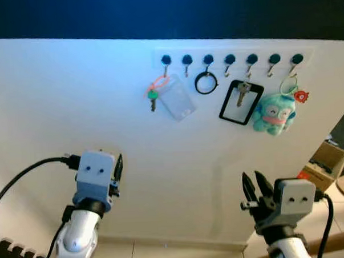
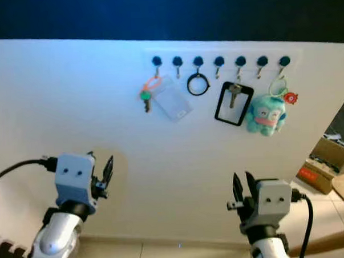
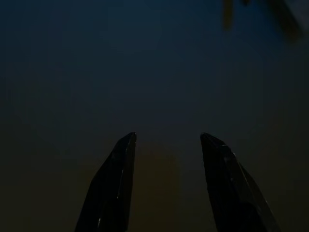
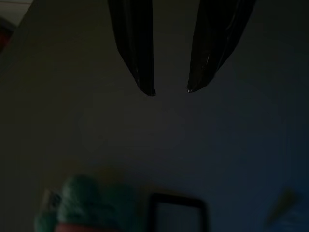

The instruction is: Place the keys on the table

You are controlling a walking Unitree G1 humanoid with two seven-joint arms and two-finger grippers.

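A row of seven dark-knobbed hooks (image 1: 229,60) is seen mounted high on a white wall (image 1: 73,99). From the leftmost hook a key with a green head (image 1: 152,99) is hung on an orange loop, its shaft pointing straight down with the long axis vertical; a clear card sleeve (image 1: 177,99) is hung beside it, tilted. A black ring (image 1: 206,82) is hung from the third hook. A black-framed badge holder (image 1: 240,102) is hung from the fifth hook, tilted slightly, and a silver key (image 1: 241,93) is seen lying against its window, blade pointing down. A teal plush toy (image 1: 273,114) with a small red charm (image 1: 301,96) is suspended from the last hook.

The left gripper (image 1: 118,167) is raised below and left of the hooks, well apart from them; its jaws are parted with nothing between them. The right gripper (image 1: 253,186) is held lower, beneath the badge holder, jaws likewise parted and empty. A cardboard box (image 1: 325,164) is seen on the floor at the right.
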